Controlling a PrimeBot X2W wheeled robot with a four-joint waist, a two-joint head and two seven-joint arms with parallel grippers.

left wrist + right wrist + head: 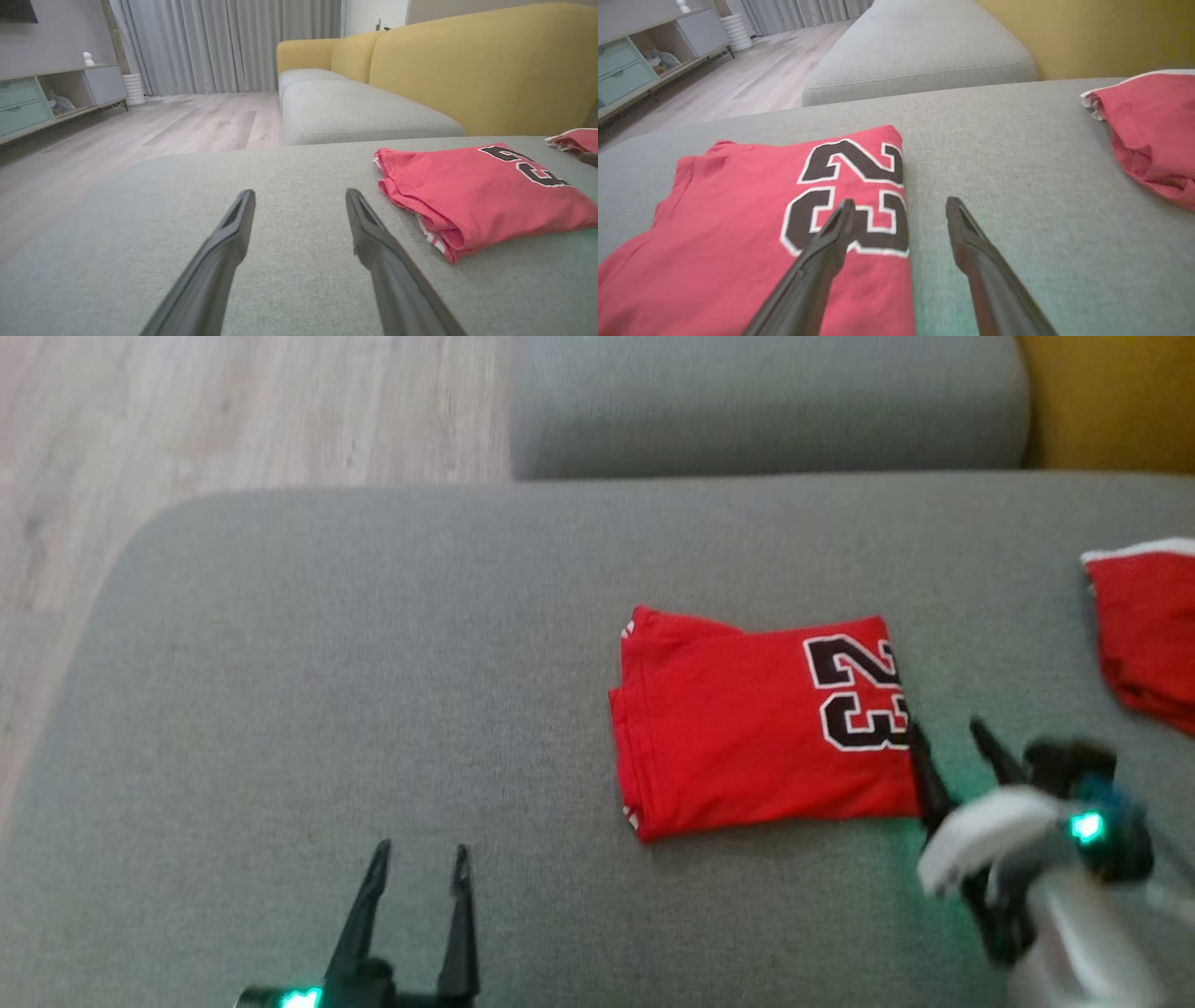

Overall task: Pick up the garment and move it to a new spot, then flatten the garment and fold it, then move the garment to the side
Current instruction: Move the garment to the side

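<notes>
- Jersey (pixel 756 728), red, folded into a tidy rectangle, lying flat on the grey cushion (pixel 373 663), a bit right of centre in the head view; black number (pixel 859 695) with white outline face up at the right end; stacked layers and a bit of white trim peeking out along the left edge
- Right gripper (pixel 945 728) moving at the jersey's right edge, fingers spread wide; in the right wrist view, one finger over the number and the other over bare cushion, so pretty much straddling that edge; can't tell if touching the cloth or just above it
- Left gripper (pixel 420 849) down at the near left, well apart from the jersey; fingers spread here too, over bare cushion, pointing away from the robot
- Second red cloth (pixel 1148 625) with a white hem at the far right of the cushion; rumpled, not touching the jersey
- Past the cushion: another grey seat (pixel 766 401), yellow sofa back (pixel 1111 401), pale wood floor (pixel 233 411)
- Over in the left wrist view: grey curtains (pixel 224 42) and a low cabinet (pixel 28 102) with pale green drawers by the far wall
</notes>
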